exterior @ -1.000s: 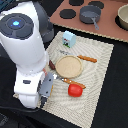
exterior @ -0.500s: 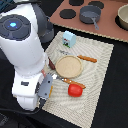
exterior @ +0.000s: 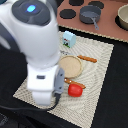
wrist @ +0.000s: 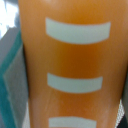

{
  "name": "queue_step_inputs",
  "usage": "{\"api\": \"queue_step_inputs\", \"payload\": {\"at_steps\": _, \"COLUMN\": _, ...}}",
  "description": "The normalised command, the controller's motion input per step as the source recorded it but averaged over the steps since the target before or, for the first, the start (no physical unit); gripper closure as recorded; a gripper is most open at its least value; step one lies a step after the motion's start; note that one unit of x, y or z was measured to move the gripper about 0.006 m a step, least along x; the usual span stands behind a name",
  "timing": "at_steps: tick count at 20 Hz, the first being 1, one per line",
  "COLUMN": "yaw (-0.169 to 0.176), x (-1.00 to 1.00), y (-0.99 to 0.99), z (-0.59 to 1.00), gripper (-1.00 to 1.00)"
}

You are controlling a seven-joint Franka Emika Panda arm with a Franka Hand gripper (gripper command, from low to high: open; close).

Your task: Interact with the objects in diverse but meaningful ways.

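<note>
Exterior view: arm (exterior: 37,55) low over mat (exterior: 100,80), hiding tool; tomato (exterior: 75,90) just beside plate (exterior: 70,66), carton (exterior: 68,40) beyond, pot (exterior: 90,14) on counter (exterior: 112,30). Wrist view: filled by loaf (wrist: 75,65), white stripes; tool's grip impossible to tell.

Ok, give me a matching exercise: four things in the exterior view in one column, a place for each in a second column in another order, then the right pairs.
Things:
1. red tomato
2. pale-blue carton
3. round tan plate
4. grey pot

Places:
A. middle of the woven mat
B. on the brown board beyond the mat
C. mat corner nearest the brown board, toward the exterior view's left
D. on the mat, right beside the white arm

Pairs: 1-D, 2-C, 3-A, 4-B
</note>
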Motion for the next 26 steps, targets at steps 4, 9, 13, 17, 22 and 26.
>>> {"api": "queue_step_inputs", "payload": {"at_steps": 4, "yaw": 0.061, "x": 0.37, "y": 0.92, "z": 0.92, "gripper": 1.00}}
{"api": "queue_step_inputs", "payload": {"at_steps": 9, "yaw": 0.047, "x": 0.31, "y": 0.95, "z": 0.43, "gripper": 1.00}}
{"api": "queue_step_inputs", "payload": {"at_steps": 13, "yaw": 0.047, "x": 0.20, "y": 0.89, "z": -0.03, "gripper": 1.00}}
{"api": "queue_step_inputs", "payload": {"at_steps": 17, "yaw": 0.040, "x": 0.19, "y": 0.85, "z": -0.17, "gripper": 1.00}}
{"api": "queue_step_inputs", "payload": {"at_steps": 22, "yaw": 0.045, "x": 0.07, "y": 0.82, "z": -0.22, "gripper": 1.00}}
{"api": "queue_step_inputs", "payload": {"at_steps": 26, "yaw": 0.040, "x": 0.01, "y": 0.67, "z": -0.26, "gripper": 1.00}}
